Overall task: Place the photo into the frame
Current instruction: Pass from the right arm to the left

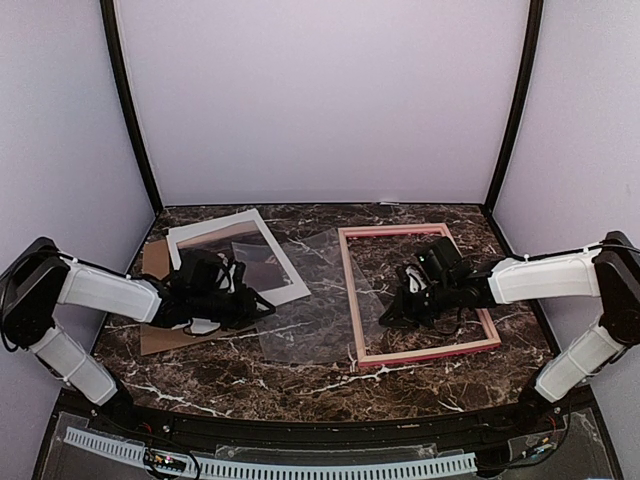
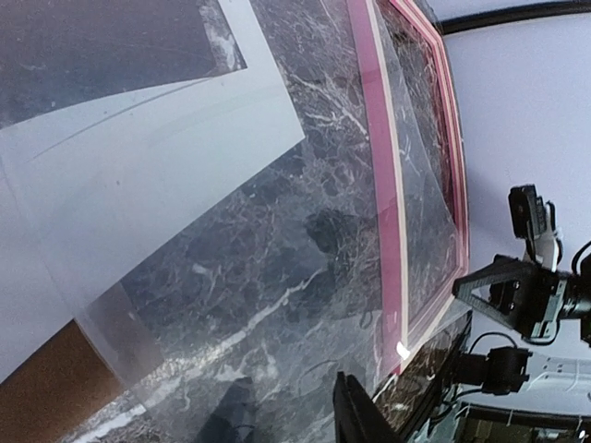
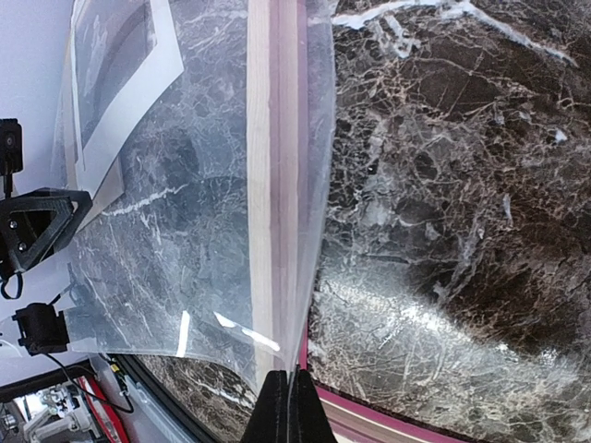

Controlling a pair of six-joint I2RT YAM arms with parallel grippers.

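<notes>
The photo [image 1: 240,255], white-bordered with a dark scene, lies face up at the back left, and its corner shows in the left wrist view [image 2: 138,138]. The pink frame [image 1: 415,295] lies flat on the right with bare table inside it. A clear sheet [image 1: 310,300] lies between them, overlapping the frame's left rail [image 3: 272,138]. My right gripper [image 1: 388,316] is inside the frame, shut on the clear sheet's edge [image 3: 288,406]. My left gripper [image 1: 255,305] is open and empty, low over the sheet's left part [image 2: 295,415].
A brown cardboard board [image 1: 160,335] lies under the photo at the left and shows in the left wrist view [image 2: 37,397]. The dark marble table [image 1: 330,385] ends at a black front edge. Pale walls close in the back and sides.
</notes>
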